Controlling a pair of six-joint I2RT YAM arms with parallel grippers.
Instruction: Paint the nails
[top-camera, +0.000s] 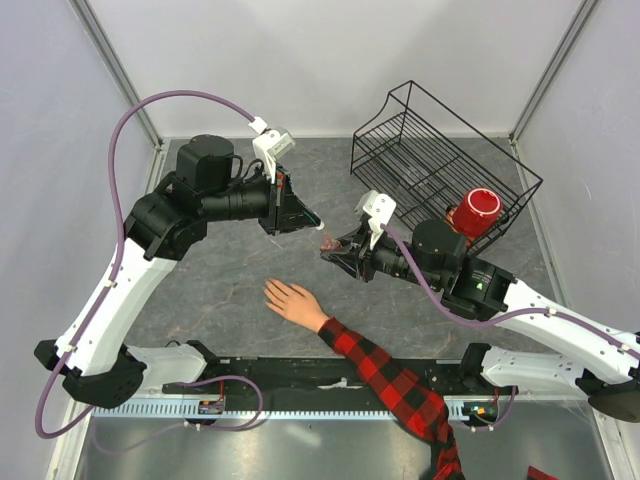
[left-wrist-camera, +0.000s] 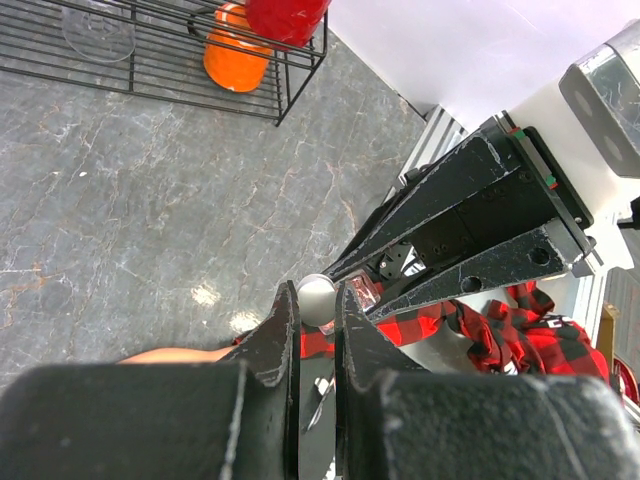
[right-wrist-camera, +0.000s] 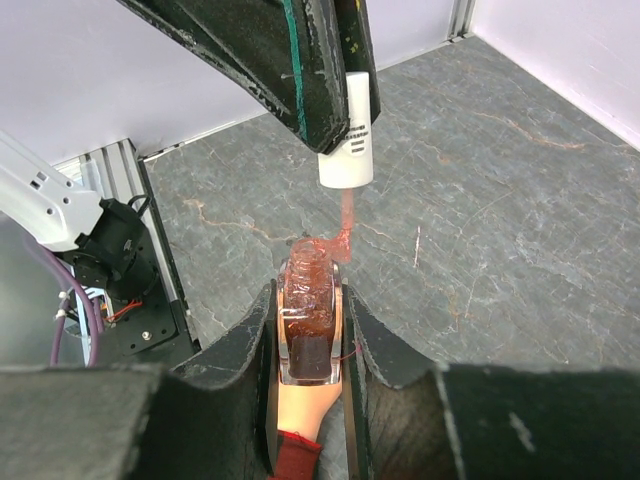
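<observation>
My right gripper is shut on a tiny open bottle of dark red polish and holds it above the table. My left gripper is shut on the white cap, just above the bottle. Its reddish brush hangs down and touches the bottle's neck. The cap also shows between my left fingertips. The pale hand with spread fingers lies flat on the table below both grippers, on an arm in a red-and-black plaid sleeve. Its nails are too small to make out.
A black wire rack stands at the back right with a red cup. The left wrist view also shows an orange cup and a clear glass in it. Pale walls close in the grey marbled table.
</observation>
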